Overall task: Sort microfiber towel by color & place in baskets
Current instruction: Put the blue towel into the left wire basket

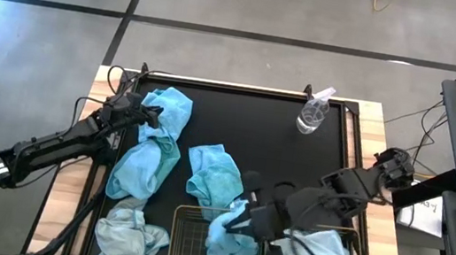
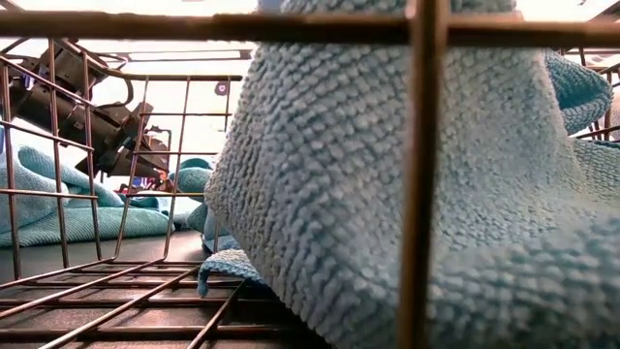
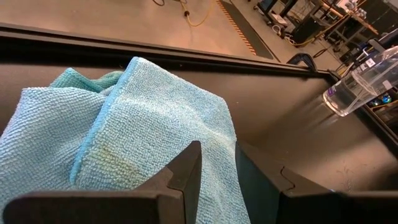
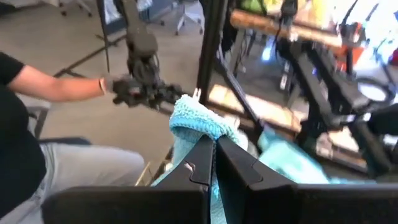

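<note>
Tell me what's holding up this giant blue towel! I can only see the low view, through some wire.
Observer: The right gripper is shut on that turquoise towel, pinching its top fold.
Operator: Is the wire a basket?
Observer: Yes, a wire basket at the table's front edge. The towel hangs into it.
Operator: Are there more towels to sort?
Observer: Yes. A second turquoise towel lies mid-table, and the left gripper sits at a third turquoise towel near the back-left corner.
</note>
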You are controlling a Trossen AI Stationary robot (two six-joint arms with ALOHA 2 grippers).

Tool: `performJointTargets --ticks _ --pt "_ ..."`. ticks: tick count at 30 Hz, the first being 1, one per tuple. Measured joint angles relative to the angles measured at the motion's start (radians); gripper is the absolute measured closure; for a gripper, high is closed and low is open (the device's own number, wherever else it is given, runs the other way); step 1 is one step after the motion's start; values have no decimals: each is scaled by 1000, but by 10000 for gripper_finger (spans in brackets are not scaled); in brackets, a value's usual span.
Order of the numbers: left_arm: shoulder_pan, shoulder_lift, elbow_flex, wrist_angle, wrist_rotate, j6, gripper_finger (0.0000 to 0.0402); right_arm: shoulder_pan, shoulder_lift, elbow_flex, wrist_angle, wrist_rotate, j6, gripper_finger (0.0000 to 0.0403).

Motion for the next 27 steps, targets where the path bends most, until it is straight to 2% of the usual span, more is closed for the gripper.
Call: performJointTargets --ticks 4,11,20,27 --pt "0 0 0 0 0 11 318 -8 31 -1 -7 -6 35 394" --pt "0 2 0 -1 0 22 318 3 51 -2 121 -146 10 394" --pt "0 3 0 -2 0 24 318 3 30 -2 244 -160 -77 394" --pt "0 4 0 -2 0 23 318 3 29 -2 288 -160 -78 394"
